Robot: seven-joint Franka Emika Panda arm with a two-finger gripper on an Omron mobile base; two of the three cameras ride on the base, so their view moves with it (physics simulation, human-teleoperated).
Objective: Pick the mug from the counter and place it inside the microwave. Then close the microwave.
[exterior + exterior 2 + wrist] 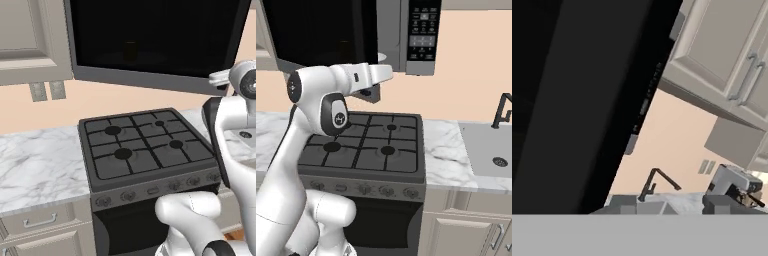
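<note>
The black microwave (416, 35) hangs over the stove, its button panel (424, 27) on the right. Its dark glass door (155, 35) stands swung open to the left. A dim cylinder that I take for the mug (131, 50) shows faintly through the door glass. In the right base view my arm reaches up, and the gripper (387, 72) sits at the door's lower edge, in front of the oven's opening. Its fingers are hidden, so I cannot see how the jaws stand or whether they hold anything. The marble counter (40, 165) lies left of the stove.
A black gas stovetop (145, 145) lies directly under the microwave. Beige wall cabinets (30, 40) hang at the upper left. Right of the stove are a sink (491, 150) and a dark faucet (502, 111). A coffee machine (732, 184) stands beyond it.
</note>
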